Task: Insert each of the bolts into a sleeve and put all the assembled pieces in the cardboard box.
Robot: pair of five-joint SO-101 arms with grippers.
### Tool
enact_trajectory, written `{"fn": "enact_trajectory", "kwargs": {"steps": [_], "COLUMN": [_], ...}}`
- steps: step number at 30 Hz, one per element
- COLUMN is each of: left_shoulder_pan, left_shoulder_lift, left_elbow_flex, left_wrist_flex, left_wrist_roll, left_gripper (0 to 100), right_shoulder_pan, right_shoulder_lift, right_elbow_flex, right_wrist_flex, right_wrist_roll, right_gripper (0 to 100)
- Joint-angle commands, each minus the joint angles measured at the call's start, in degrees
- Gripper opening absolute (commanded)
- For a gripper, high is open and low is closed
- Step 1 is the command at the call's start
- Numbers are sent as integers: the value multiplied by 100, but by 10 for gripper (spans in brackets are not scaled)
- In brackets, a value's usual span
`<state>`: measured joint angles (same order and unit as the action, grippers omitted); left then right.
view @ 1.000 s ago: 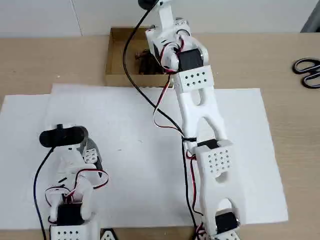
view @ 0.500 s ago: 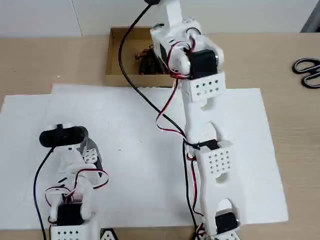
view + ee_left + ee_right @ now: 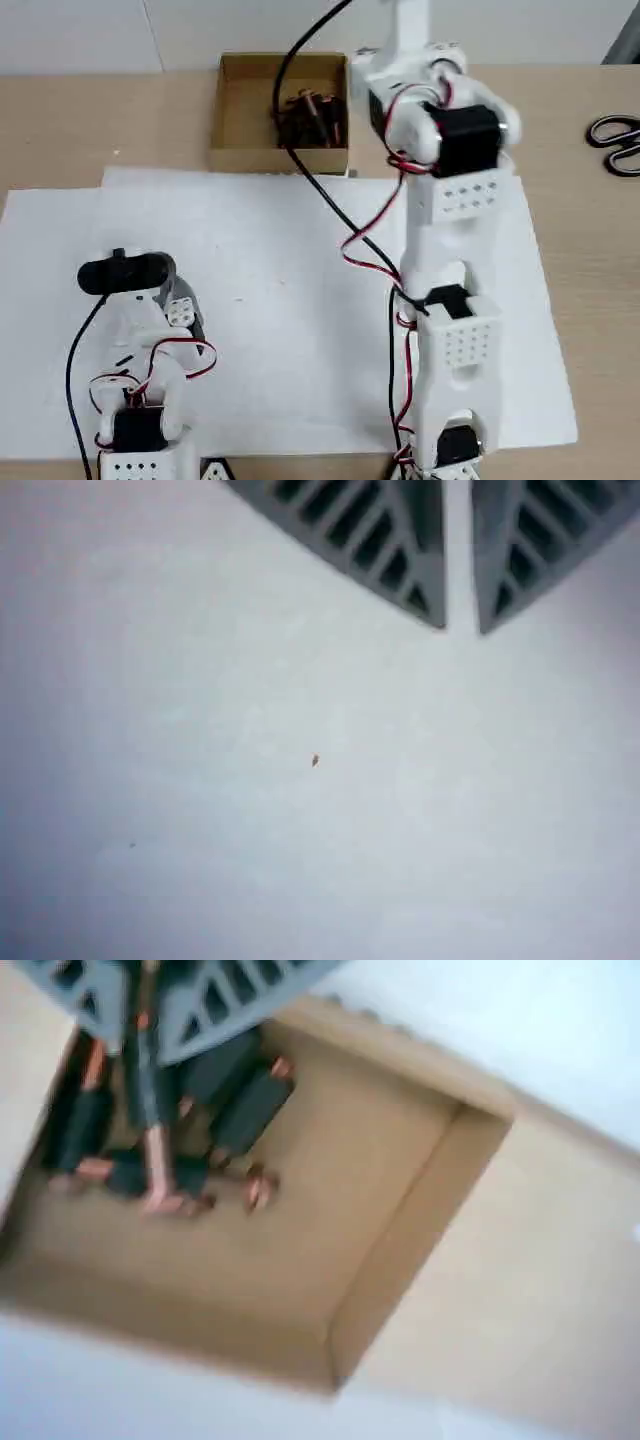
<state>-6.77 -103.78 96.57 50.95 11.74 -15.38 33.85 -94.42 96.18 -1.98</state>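
Presently, the left arm (image 3: 140, 380) sits folded at the near left corner of the white sheet of paper (image 3: 280, 290), its black camera uppermost. The left gripper (image 3: 460, 630) hangs point-down close above the paper. Its two grey jaws are nearly together, with only a thin slit between them, and they hold nothing. A small dark speck (image 3: 314, 760) lies on the paper near it.

Further right, the cardboard box (image 3: 245, 110) rests on the tabletop (image 3: 100, 120), its front wall right at the far edge of the paper. The assembled pieces (image 3: 310, 118), dark sleeves with copper-coloured bolt ends showing, lie heaped in the right half of the box. In the right wrist view they are bunched together on the box floor, some crossing one another. Their number cannot be counted.

Next, the right arm (image 3: 445, 250) stretches from the near edge of the tabletop across the right part of the paper. Its upper section rises just beside the right wall of the box. A black cable (image 3: 300, 160) from this arm passes over the box and its front wall. The right gripper (image 3: 140, 1055) hangs above the box, over the heap. That view is blurred and dark pieces lie directly behind it, so it cannot be told whether the gripper is parted, closed or holding anything.

At the far right, a pair of scissors (image 3: 615, 145) lies on the tabletop, off the paper.
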Motion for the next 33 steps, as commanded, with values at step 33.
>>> {"fn": "enact_trajectory", "kwargs": {"steps": [33], "left_shoulder_pan": [0], "left_shoulder_lift": [-44], "left_elbow_flex": [-31], "left_wrist_flex": [18], "left_wrist_roll": [-18], "left_gripper": [6], "right_shoulder_pan": [1613], "right_shoulder_lift": [-6484], "right_elbow_flex": [7209], "right_wrist_flex": [-75], "right_wrist_roll": [-598], "right_gripper": [2]}}
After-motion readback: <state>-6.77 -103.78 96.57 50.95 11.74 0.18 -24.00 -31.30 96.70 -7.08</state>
